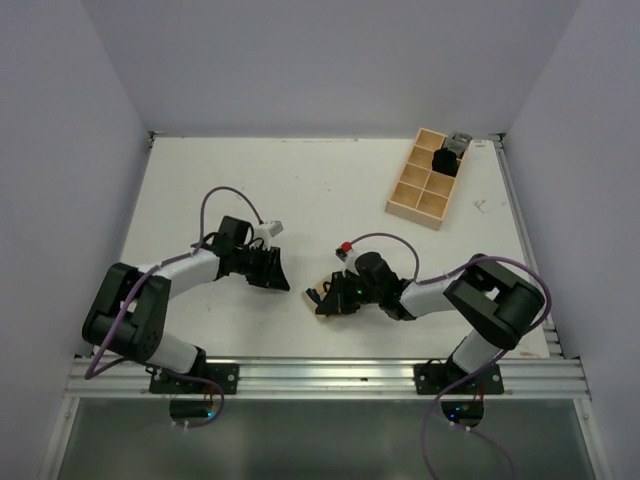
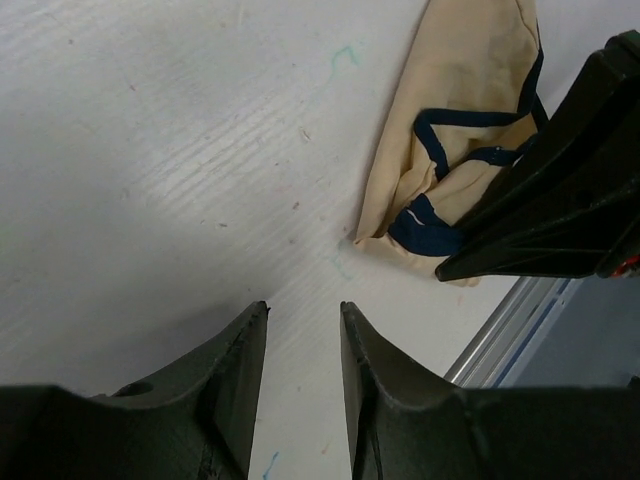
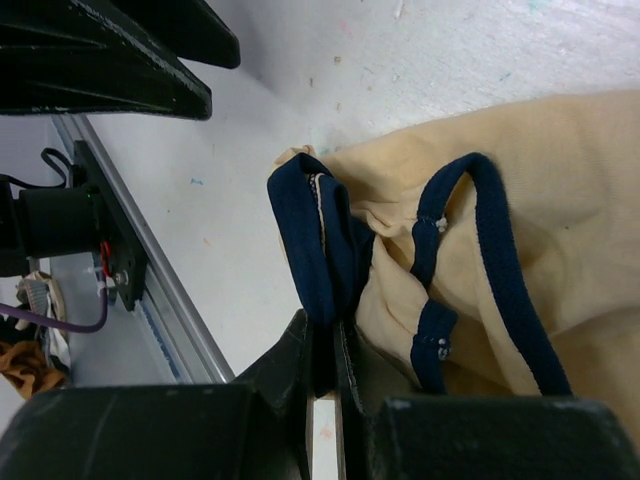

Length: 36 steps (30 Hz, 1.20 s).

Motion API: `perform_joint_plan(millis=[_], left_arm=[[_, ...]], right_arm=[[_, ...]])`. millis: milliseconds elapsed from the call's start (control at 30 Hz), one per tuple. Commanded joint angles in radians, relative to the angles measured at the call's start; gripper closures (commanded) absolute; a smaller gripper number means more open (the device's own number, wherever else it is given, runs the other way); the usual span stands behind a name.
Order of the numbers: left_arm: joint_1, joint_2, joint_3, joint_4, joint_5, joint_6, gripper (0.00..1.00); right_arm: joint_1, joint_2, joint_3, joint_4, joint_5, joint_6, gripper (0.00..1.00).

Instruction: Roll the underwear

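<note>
A white table top (image 1: 300, 190) is seen from above, with 2 black robot arms bolted to a metal rail (image 1: 330, 375) at its near edge. 1 small tan-beige fabric underwear with dark navy trim (image 1: 315, 294) lies crumpled and not yet rolled on the near-centre of the table, just in front of the rail and between the 2 grippers. The right gripper (image 3: 325, 345) is clamped on a bunched fold of the garment's dark trim at the garment's edge, as shown in the right wrist view; this hold is judged to be taken so that the edge can be lifted and turned over onto the cloth to begin a roll. The left gripper (image 2: 303, 320) is held low over bare table just beside the garment without touching it, its 2 fingers slightly parted with nothing between them; it is judged to be kept free to pin or take the opposite side. Well apart, at the far right, 1 light wooden compartment tray (image 1: 412, 217) is set at an angle, seemingly divided into 8 cells in 2 columns, with 1 dark item (image 1: 445, 160) seen in a far cell; what that item is cannot be told
</note>
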Motion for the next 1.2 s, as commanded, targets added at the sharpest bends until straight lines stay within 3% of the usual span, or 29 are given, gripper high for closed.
perform_joint_plan(millis=[0, 133, 200, 367, 533, 800, 933, 1167], left_arm=[[-0.018, 0.038, -0.001, 0.132, 0.109, 0.053, 0.61], [-0.048, 0.104, 0.045, 0.133, 0.131, 0.110, 0.61], [-0.061, 0.119, 0.063, 0.150, 0.141, 0.127, 0.66], [-0.062, 0.154, 0.071, 0.277, 0.388, 0.179, 0.62], [-0.062, 0.232, 0.138, 0.146, 0.419, 0.341, 0.60], [-0.065, 0.207, 0.132, 0.178, 0.508, 0.410, 0.61], [-0.067, 0.216, 0.216, -0.018, 0.450, 0.599, 0.61], [-0.079, 0.288, 0.267, -0.115, 0.491, 0.685, 0.60]], right_arm=[[-0.025, 0.036, -0.032, 0.084, -0.049, 0.043, 1.00], [-0.054, 0.081, -0.052, 0.187, -0.116, 0.089, 1.00], [-0.057, 0.096, -0.055, 0.212, -0.135, 0.089, 1.00], [-0.068, 0.112, -0.072, 0.267, -0.167, 0.097, 1.00], [-0.084, 0.125, -0.092, 0.299, -0.201, 0.106, 1.00], [-0.118, 0.148, -0.105, 0.352, -0.267, 0.114, 1.00], [-0.137, 0.155, -0.117, 0.388, -0.293, 0.132, 1.00], [-0.170, 0.184, -0.135, 0.454, -0.333, 0.153, 1.00]])
